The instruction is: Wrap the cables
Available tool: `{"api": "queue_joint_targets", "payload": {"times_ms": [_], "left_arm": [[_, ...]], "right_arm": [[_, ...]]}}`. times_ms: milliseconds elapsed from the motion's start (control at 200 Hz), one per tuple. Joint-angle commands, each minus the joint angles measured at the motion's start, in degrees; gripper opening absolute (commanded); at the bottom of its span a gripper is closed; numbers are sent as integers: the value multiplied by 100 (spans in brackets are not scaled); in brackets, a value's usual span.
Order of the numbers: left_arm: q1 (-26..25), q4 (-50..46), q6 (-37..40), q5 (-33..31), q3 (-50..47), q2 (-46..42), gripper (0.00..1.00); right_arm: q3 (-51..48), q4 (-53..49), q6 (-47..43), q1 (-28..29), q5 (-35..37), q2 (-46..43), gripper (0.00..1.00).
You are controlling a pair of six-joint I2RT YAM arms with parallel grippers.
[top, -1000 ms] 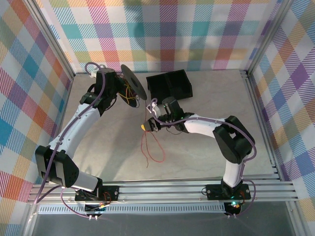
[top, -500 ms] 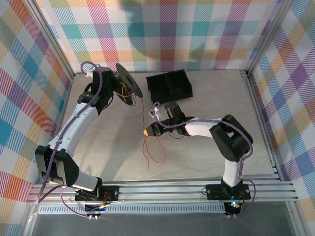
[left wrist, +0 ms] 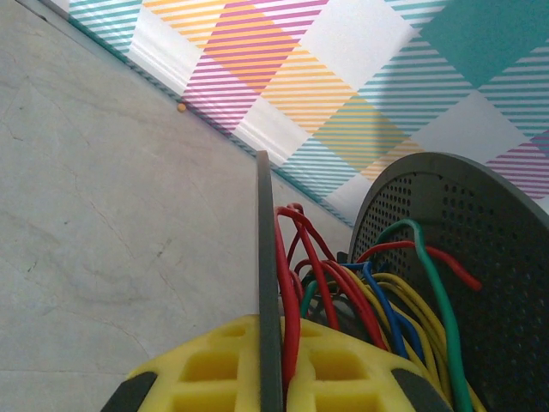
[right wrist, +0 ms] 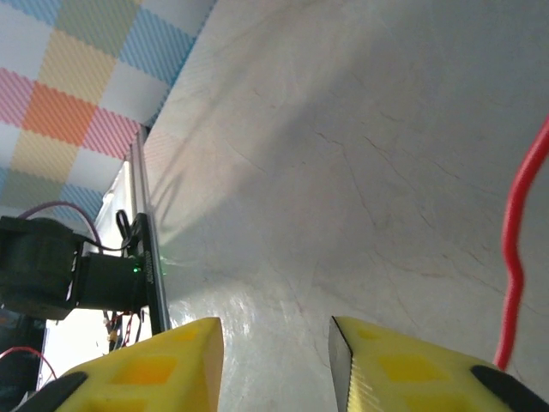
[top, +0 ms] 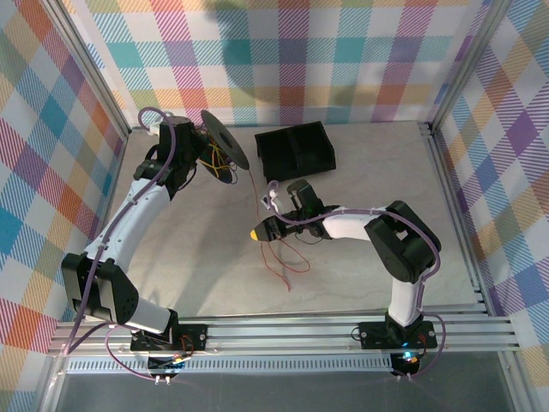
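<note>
My left gripper (left wrist: 276,378) is shut on the thin rim of the black spool's near flange (left wrist: 268,257), with a red strand pinched beside it. Red, yellow, blue and green cables (left wrist: 377,292) bunch between that flange and the perforated far flange (left wrist: 497,257). From above, the spool (top: 225,142) is tilted at the back left, in my left gripper (top: 204,154). A loose red cable (top: 287,257) runs from the spool down onto the table. My right gripper (top: 257,233) is beside it, open; bare table lies between its fingers (right wrist: 154,369), and the red cable (right wrist: 515,257) hangs to their right.
A black open box (top: 298,148) stands at the back centre, just right of the spool. Plaid walls and aluminium rails enclose the table (top: 386,172). The frame rail with the arm bases (top: 283,330) runs along the near edge.
My right gripper has opened and let go of the red cable. The loose strand has swung to the right on the table. The spool moved slightly left and back early on.
</note>
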Motion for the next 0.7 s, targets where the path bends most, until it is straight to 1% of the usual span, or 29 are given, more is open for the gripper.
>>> {"api": "queue_joint_targets", "payload": {"times_ms": [0,65,190,295,440,545,625,640,695], "left_arm": [[123,679,-160,66,223,-43,0],[132,653,-127,156,232,-17,0],[132,512,10,466,345,62,0],[132,368,110,666,379,80,0],[132,266,193,877,335,28,0],[133,262,218,916,290,-22,0],[132,265,248,905,279,-48,0],[132,97,253,900,282,-51,0],[132,55,271,910,283,-60,0]], "right_arm": [[-37,-635,-220,38,328,-393,42],[57,-1084,-401,36,583,-523,44],[221,-1882,-807,36,1240,-864,53],[338,-2365,-1116,38,1551,-1203,58],[553,-2799,-1406,12,1749,-1446,60],[745,-2971,-1429,-65,1604,-1447,56],[761,-3051,-1444,-85,1566,-1434,56],[755,-3056,-1453,-89,1560,-1437,56],[711,-3108,-1471,-115,1554,-1437,57]]}}
